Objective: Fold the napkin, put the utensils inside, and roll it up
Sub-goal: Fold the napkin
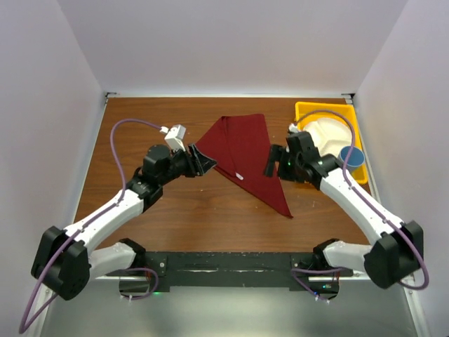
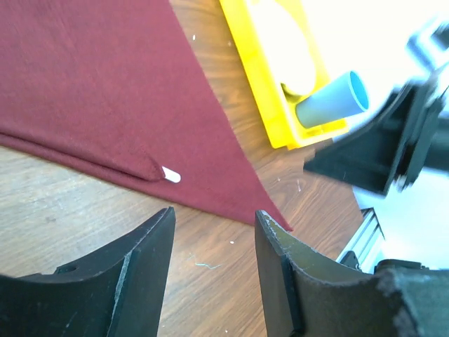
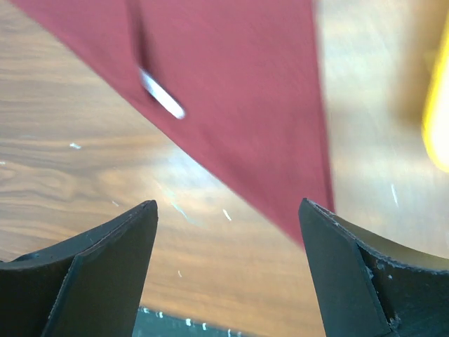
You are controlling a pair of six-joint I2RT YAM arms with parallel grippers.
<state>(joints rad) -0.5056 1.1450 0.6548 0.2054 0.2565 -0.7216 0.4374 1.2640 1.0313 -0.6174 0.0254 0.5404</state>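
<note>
Folding looks done, 1 step left

Showing the napkin [image 1: 242, 158] partly folded over on the table [image 1: 196, 217] as 1 maroon four-sided shape, tip toward the near edge. Finding the left gripper [image 1: 203, 163] at its left corner and the right gripper [image 1: 272, 161] at its right edge, both with jaws apart, holding nothing. Spotting a white utensil end under the fold, and a yellow tray [image 1: 303, 111] with a white plate [image 1: 326, 133] and a blue cup [image 1: 353, 156]. Judging the loading done and rolling not yet finished.
</note>
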